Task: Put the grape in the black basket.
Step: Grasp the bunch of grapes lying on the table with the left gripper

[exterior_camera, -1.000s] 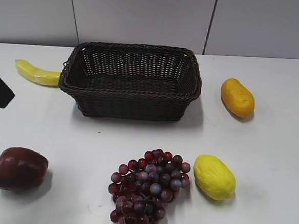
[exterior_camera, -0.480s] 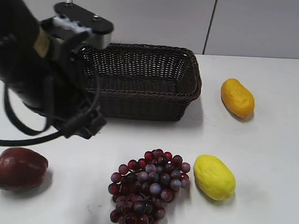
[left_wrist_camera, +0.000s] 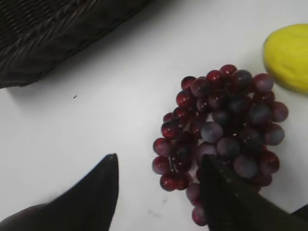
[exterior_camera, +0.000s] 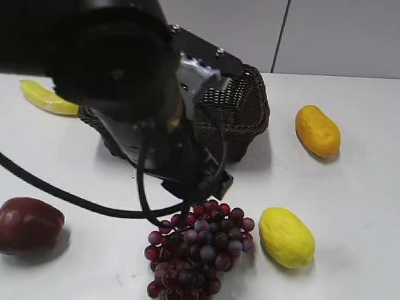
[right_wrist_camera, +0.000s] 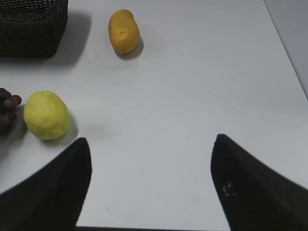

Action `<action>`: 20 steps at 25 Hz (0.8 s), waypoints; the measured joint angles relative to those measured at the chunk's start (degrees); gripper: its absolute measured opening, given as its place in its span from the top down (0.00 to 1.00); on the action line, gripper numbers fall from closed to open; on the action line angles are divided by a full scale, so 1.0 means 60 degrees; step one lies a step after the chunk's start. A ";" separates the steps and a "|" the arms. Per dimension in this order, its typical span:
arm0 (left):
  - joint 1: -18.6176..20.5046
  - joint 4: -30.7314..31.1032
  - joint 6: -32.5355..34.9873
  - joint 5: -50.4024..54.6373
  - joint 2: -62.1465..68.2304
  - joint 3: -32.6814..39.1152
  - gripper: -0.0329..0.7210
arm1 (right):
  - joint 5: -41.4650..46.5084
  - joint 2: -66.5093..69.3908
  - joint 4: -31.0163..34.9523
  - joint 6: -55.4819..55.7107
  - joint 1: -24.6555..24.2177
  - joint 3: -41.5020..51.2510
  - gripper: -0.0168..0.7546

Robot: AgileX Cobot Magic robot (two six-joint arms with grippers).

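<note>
The grape point(exterior_camera: 199, 253), a bunch of dark red and purple grapes, lies on the white table near the front. The black basket point(exterior_camera: 248, 105) stands behind it, its left part hidden by my left arm point(exterior_camera: 123, 69), which reaches over the table above the bunch. In the left wrist view my left gripper point(left_wrist_camera: 160, 159) is open and empty above the left edge of the grape point(left_wrist_camera: 226, 130); its right finger is over the bunch's lower part, its left finger over bare table. My right gripper point(right_wrist_camera: 151, 140) is open and empty over bare table, right of the fruit.
A dark red apple point(exterior_camera: 24, 225) lies front left. A yellow fruit point(exterior_camera: 286, 236) lies just right of the grape. An orange fruit point(exterior_camera: 317, 131) lies right of the basket. A banana point(exterior_camera: 42, 98) lies left of the basket.
My left arm has swung from the left edge across the basket's front to above the grape. The fruit and the basket have not moved.
</note>
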 joint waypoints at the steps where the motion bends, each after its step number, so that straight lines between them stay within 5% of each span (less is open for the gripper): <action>1: -0.0115 0.0025 -0.0073 -0.0011 0.0157 -0.0076 0.28 | 0.0000 0.0000 0.0000 0.0000 0.0000 0.0000 0.22; 7: -0.0611 -0.0019 -0.0191 -0.0202 0.0996 -0.0524 0.13 | 0.0000 0.0000 0.0000 0.0000 0.0000 0.0000 0.22; 20: -0.0712 -0.1081 -0.0212 -0.0414 0.2405 -0.1023 0.12 | 0.0000 0.0000 0.0000 0.0000 0.0000 0.0000 0.22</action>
